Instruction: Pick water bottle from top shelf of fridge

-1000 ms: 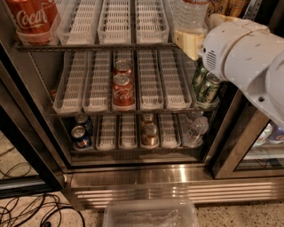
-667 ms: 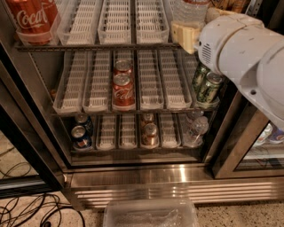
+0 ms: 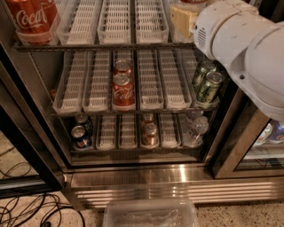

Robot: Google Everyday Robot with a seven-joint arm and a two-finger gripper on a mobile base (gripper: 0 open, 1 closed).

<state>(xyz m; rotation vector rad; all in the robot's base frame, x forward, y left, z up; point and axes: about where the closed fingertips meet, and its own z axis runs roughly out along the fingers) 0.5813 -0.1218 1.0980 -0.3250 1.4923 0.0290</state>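
The fridge point(image 3: 177, 178) stands open in front of me, with its steel base below. On the top shelf point(image 3: 102, 45), in the right-hand lane, only the red edge of the water bottle's point(image 3: 191, 1) label shows at the frame's top. My gripper point(image 3: 184, 21) is at that bottle, with its beige part against the bottle's lower body. The big white arm point(image 3: 239, 40) reaches in from the right and hides most of the bottle. The other white lane trays on that shelf hold nothing, except a red Coca-Cola can point(image 3: 33, 17) at the far left.
The middle rack holds two red cans point(image 3: 123, 86) and green cans point(image 3: 206, 82). The bottom rack holds cans point(image 3: 82, 133) point(image 3: 149, 131) and a small clear bottle point(image 3: 195, 128). A clear plastic bin point(image 3: 151, 215) and cables point(image 3: 26, 208) lie on the floor. The door frame point(image 3: 26, 146) stands at the left.
The arm has moved left and a little up, so it covers more of the water bottle. The beige gripper part now sits further left on the top shelf's right lane.
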